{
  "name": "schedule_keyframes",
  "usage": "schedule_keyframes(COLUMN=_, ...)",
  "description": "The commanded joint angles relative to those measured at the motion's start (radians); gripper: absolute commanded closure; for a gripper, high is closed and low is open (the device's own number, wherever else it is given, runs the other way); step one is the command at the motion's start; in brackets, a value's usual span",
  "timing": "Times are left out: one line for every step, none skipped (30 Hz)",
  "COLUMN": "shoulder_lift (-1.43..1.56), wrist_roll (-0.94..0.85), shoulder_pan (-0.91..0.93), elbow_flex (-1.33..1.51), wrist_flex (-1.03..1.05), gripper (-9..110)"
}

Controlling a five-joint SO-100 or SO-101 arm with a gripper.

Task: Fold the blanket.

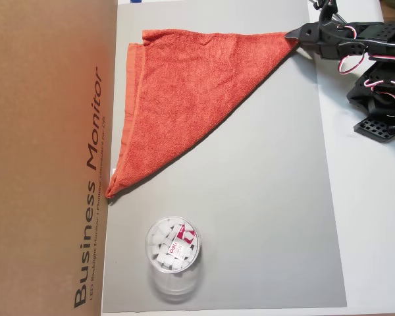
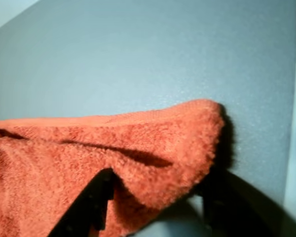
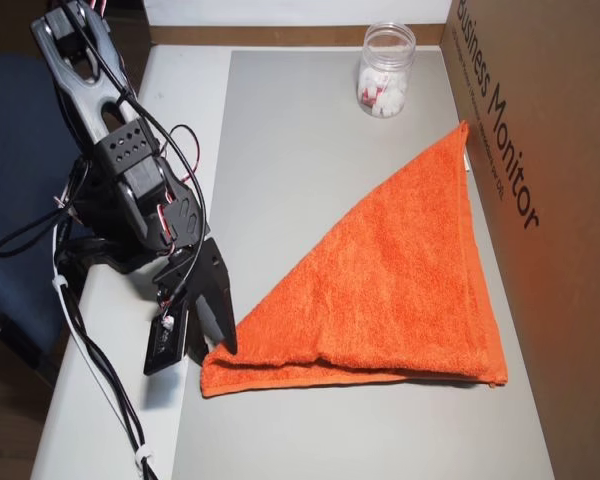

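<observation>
The orange-red blanket (image 1: 184, 92) lies on the grey mat (image 1: 263, 197), folded into a triangle. Its long slanted edge runs across the mat, and two layers show along the straight edges. My gripper (image 1: 293, 36) sits at the blanket's pointed corner by the mat's edge. In the wrist view that corner of the blanket (image 2: 153, 143) bulges between the two black fingers (image 2: 89, 207), which press on it from both sides. In the other overhead view the gripper (image 3: 220, 345) is low over the same corner of the blanket (image 3: 400, 290).
A clear plastic jar (image 1: 173, 253) of white pieces stands on the mat beyond the blanket's far tip. A brown cardboard box (image 1: 46, 158) marked "Business Monitor" borders the mat opposite the arm. The arm's base and cables (image 3: 110, 210) occupy the white table beside the mat.
</observation>
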Motion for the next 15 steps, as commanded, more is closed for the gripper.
schedule_keyframes(shoulder_lift=-0.026, wrist_roll=-0.014, shoulder_pan=0.015, elbow_flex=-0.02, wrist_flex=-0.018, gripper=90)
schedule_keyframes(shoulder_lift=-0.037, wrist_roll=-0.014, shoulder_pan=0.017, elbow_flex=-0.02, wrist_flex=-0.018, gripper=91)
schedule_keyframes(shoulder_lift=-0.046, wrist_roll=-0.014, shoulder_pan=0.018, elbow_flex=-0.021, wrist_flex=-0.02, gripper=91)
schedule_keyframes(shoulder_lift=-0.057, wrist_roll=-0.014, shoulder_pan=0.018, elbow_flex=-0.021, wrist_flex=-0.038, gripper=92)
schedule_keyframes(shoulder_lift=-0.066, wrist_roll=-0.014, shoulder_pan=0.021, elbow_flex=-0.021, wrist_flex=-0.061, gripper=92)
schedule_keyframes(shoulder_lift=-0.078, wrist_roll=-0.014, shoulder_pan=0.021, elbow_flex=-0.021, wrist_flex=-0.086, gripper=92)
schedule_keyframes(shoulder_lift=-0.094, wrist_roll=-0.014, shoulder_pan=0.021, elbow_flex=-0.021, wrist_flex=-0.112, gripper=92)
schedule_keyframes(shoulder_lift=-0.109, wrist_roll=-0.014, shoulder_pan=0.021, elbow_flex=-0.021, wrist_flex=-0.14, gripper=92)
schedule_keyframes(shoulder_lift=-0.126, wrist_roll=-0.014, shoulder_pan=0.021, elbow_flex=-0.021, wrist_flex=-0.166, gripper=92)
schedule_keyframes(shoulder_lift=-0.143, wrist_roll=-0.014, shoulder_pan=0.021, elbow_flex=-0.021, wrist_flex=-0.189, gripper=92)
schedule_keyframes(shoulder_lift=-0.16, wrist_roll=-0.014, shoulder_pan=0.021, elbow_flex=-0.021, wrist_flex=-0.209, gripper=91)
schedule_keyframes(shoulder_lift=-0.173, wrist_roll=-0.014, shoulder_pan=0.021, elbow_flex=-0.021, wrist_flex=-0.225, gripper=91)
schedule_keyframes(shoulder_lift=-0.186, wrist_roll=-0.014, shoulder_pan=0.021, elbow_flex=-0.021, wrist_flex=-0.238, gripper=92)
schedule_keyframes(shoulder_lift=-0.196, wrist_roll=-0.014, shoulder_pan=0.023, elbow_flex=-0.021, wrist_flex=-0.252, gripper=92)
schedule_keyframes(shoulder_lift=-0.204, wrist_roll=-0.014, shoulder_pan=0.023, elbow_flex=-0.021, wrist_flex=-0.262, gripper=92)
